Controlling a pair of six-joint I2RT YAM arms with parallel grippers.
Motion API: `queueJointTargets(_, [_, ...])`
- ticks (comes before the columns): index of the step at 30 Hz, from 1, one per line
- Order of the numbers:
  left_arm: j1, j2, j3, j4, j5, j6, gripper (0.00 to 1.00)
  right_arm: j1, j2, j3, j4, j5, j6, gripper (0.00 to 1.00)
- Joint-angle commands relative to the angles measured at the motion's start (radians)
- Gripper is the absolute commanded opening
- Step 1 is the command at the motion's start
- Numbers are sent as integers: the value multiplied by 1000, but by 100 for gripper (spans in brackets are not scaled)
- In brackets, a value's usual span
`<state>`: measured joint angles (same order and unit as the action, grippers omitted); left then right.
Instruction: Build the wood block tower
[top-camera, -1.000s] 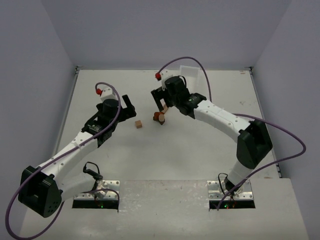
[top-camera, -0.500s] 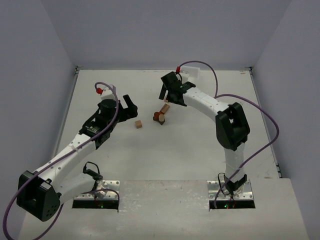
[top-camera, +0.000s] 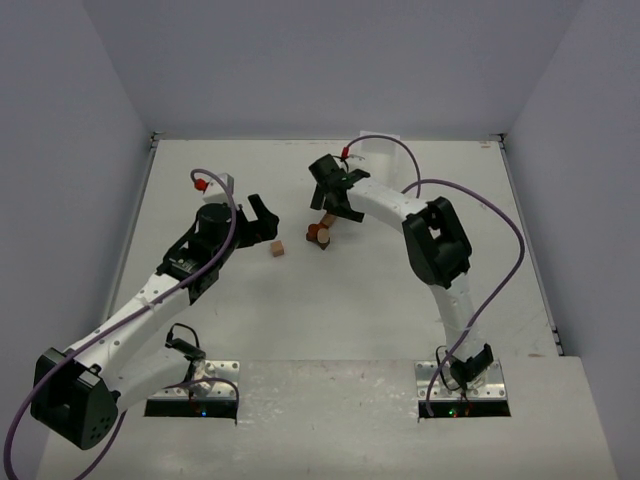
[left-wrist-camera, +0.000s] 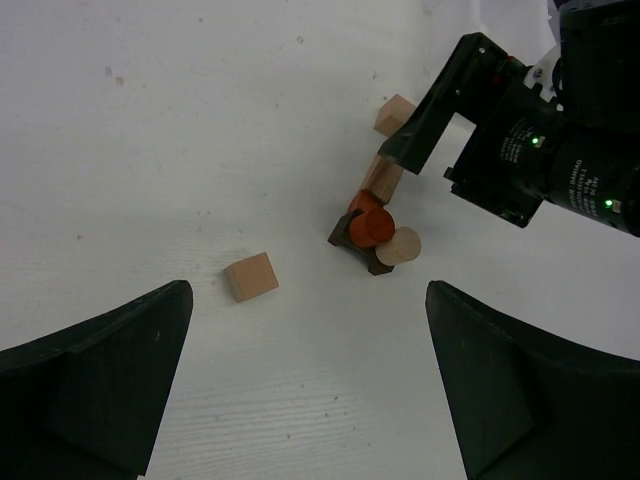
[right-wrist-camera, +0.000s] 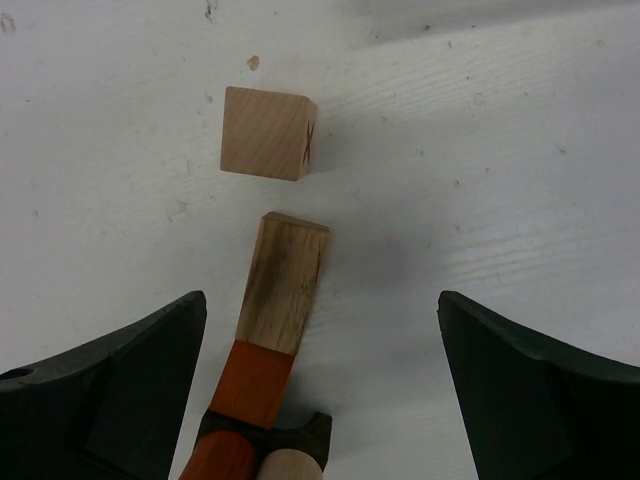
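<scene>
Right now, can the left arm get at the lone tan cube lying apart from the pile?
Probably yes. The left gripper hangs open close to the tan cube, nothing stands between them, and the pile sits off to one side.

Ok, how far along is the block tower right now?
Done: hardly anything. A low cluster of dark, orange and pale pieces sits with a tan bar against it; no tower stands. In hand: nothing; left gripper hangs open near a loose tan cube, right gripper open over the bar. Left: all the stacking.
</scene>
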<state>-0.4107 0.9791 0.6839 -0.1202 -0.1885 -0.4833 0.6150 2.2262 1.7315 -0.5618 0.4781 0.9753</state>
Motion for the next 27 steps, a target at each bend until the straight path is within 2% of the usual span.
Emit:
queueJointTargets(1, [10,-33,-9,68,27,11,100,11,48,81,10,33,10,94])
queueJointTargets(4, [10,-34,-11,70,31,11,100,9,92,123,-1,23,6,91])
queueJointTargets(10, [10,-32,-14,79,33,15,100,10,112,113,3,-4,7,73])
queueJointTargets(18, [10,-30,-16,87,24,14,100,10,29,-17,22,37,36,43])
queueJointTargets(27, [10,-35,-14,71,10,9,100,9,-21,-48,26,92,-12,18])
